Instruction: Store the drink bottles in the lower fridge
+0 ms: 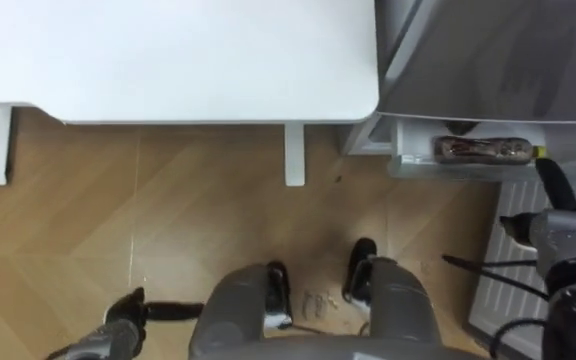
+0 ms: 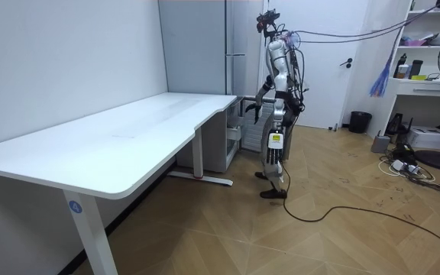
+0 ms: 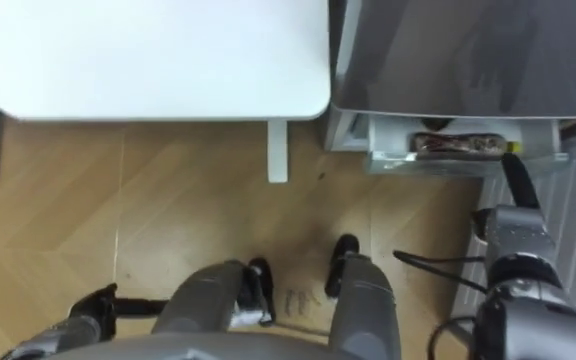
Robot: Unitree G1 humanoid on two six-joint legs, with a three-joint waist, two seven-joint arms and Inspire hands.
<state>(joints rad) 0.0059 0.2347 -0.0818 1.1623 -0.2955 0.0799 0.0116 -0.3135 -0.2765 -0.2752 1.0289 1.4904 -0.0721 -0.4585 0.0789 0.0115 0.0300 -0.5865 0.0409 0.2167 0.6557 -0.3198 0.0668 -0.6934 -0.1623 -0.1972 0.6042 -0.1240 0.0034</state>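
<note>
Desk [image 1: 168, 60]: plain white top, white legs.
Floor [image 1: 168, 230]: tan wood laid in a herringbone pattern, with paler and darker boards mixed.
Fridge [image 1: 498, 50]: uniform grey front, no pattern.
Lower fridge compartment [image 1: 413, 165]: pale grey-white rim.
Bottle [image 1: 478, 150] in that compartment: dark mottled brown, with a yellow cap at its right end.
Right hand [image 1: 556, 185]: black, on a silver-grey wrist.
Left hand [image 1: 123, 312], near left: black.
Room view: white walls, white door [image 2: 334, 61], black bin [image 2: 360, 122] on the far right.
</note>
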